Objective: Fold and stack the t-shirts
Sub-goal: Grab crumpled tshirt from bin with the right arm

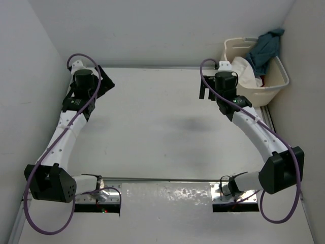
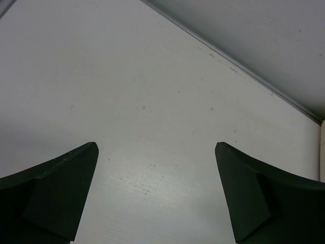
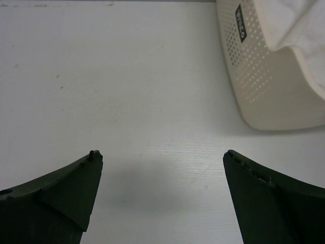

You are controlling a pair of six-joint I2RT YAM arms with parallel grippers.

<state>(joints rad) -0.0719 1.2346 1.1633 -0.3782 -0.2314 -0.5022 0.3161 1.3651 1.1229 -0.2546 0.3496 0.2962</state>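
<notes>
Arm bases (image 1: 101, 195) up close, t-shirts (image 1: 264, 51) heaped in the far-right basket (image 1: 280, 81).
Left pincer (image 2: 155, 147) gapes wide over the bench (image 2: 127, 76), holding nothing; right pincer (image 3: 162, 152), equally wide and empty, hovers near the basket, likely placed for a first grab.

**A robot test cell in a lab**

Plain white partition walls (image 1: 152, 30) box in a bare white tabletop (image 1: 162, 132). Two white-and-black jointed robot arms (image 1: 63, 134), trailing purple cables (image 1: 25, 203), are bolted to a shiny metal base plate (image 1: 167, 193) at its near edge.
</notes>
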